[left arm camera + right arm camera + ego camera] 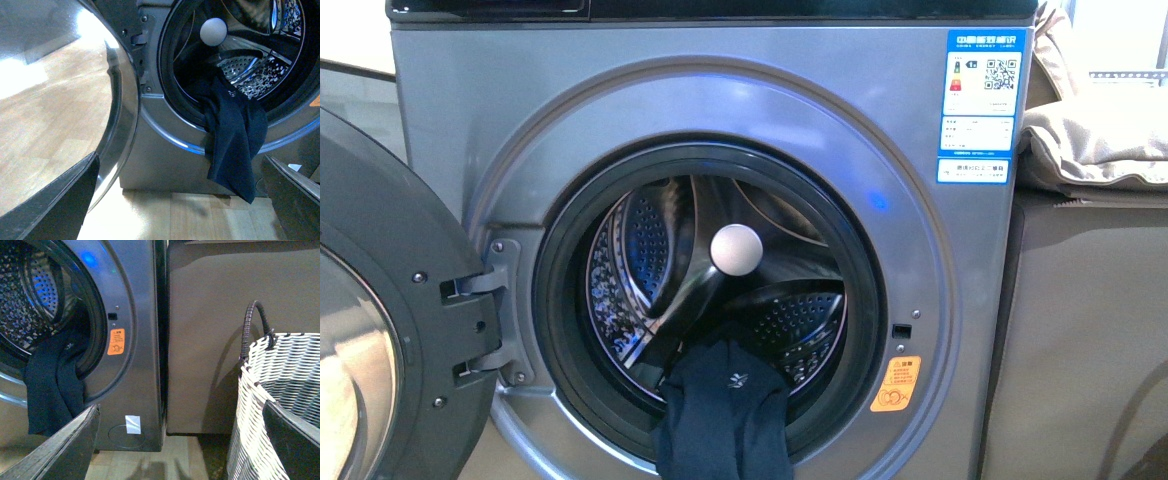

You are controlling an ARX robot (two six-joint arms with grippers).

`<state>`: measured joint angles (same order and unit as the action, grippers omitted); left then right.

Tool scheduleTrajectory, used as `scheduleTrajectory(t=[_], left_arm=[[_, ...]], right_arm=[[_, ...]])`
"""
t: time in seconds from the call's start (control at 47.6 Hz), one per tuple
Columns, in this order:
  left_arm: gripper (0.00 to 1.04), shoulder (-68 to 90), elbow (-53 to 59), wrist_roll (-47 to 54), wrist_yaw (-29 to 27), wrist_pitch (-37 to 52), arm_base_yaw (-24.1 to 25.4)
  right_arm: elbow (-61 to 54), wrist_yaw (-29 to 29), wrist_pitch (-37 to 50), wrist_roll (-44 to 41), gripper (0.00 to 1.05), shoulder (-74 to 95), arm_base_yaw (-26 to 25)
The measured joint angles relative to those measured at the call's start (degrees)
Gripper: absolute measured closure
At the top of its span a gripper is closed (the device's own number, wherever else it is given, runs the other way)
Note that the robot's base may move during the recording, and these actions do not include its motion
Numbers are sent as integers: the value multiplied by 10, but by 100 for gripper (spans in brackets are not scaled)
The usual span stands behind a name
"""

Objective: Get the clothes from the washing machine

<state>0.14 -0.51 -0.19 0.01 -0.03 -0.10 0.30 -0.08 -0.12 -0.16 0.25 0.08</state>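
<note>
The dark navy limp garment [725, 415] hangs out of the silver-grey front-loading washing machine [720, 90], at six o'clock of its opening. My left fingers [60, 200] and right fingers [65, 445] stand apart, empty. I judge this the reach step: next, pinch the dangling cloth.

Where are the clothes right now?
In the front view the clothes drape over the lower porthole rim of the washing machine, below the white ball, left of the orange sticker.
</note>
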Motion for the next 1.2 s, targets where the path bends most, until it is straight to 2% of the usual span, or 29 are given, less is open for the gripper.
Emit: scheduleTrajectory(t=[0.693, 0.777, 0.862, 1.009, 1.198], left_arm=[[7, 0, 0, 0, 0, 0, 0], [7, 10, 0, -36, 117, 12, 30], [7, 19, -1, -57, 181, 19, 37], [7, 64, -9, -72, 200, 63, 39], [7, 151, -26, -74, 190, 150, 28]], right_arm=[[0, 0, 0, 0, 8, 0, 0], [0, 0, 0, 0, 8, 0, 0], [0, 0, 0, 0, 8, 0, 0], [0, 1, 0, 0, 8, 0, 0], [0, 1, 0, 0, 8, 0, 0]])
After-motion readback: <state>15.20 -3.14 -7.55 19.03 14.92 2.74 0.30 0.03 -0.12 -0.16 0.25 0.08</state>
